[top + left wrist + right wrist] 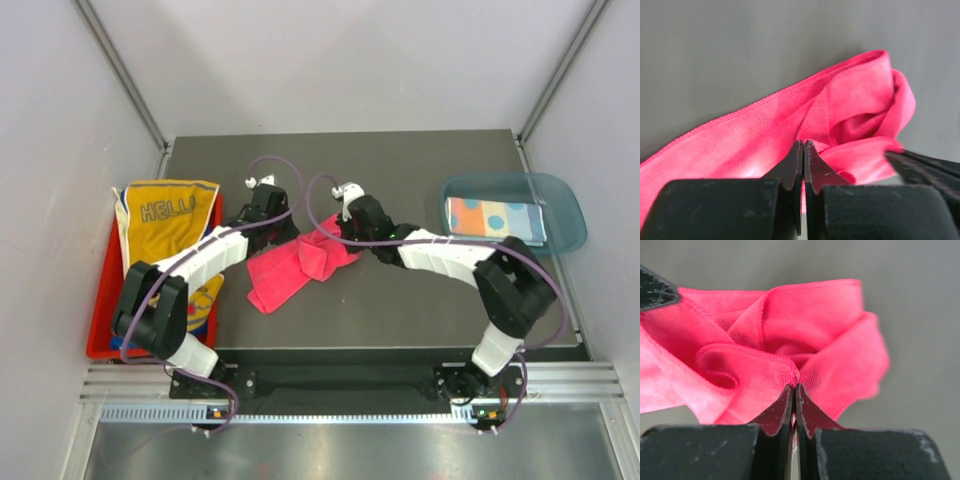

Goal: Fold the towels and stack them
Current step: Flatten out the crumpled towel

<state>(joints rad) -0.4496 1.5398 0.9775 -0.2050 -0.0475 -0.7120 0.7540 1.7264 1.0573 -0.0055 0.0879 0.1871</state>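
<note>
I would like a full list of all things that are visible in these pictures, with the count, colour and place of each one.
table: one, dark grey, under everything
red tray: one, red, at the table's left edge
teal bin: one, translucent teal, at the table's far right edge
yellow towel: one, yellow with blue "HELLO" letters, lying in the red tray
dotted towel: one, light blue with orange dots, lying flat inside the teal bin
pink towel: one, hot pink, crumpled at the middle of the table
left gripper: one, black, shut on the pink towel
right gripper: one, black, shut on the pink towel
</note>
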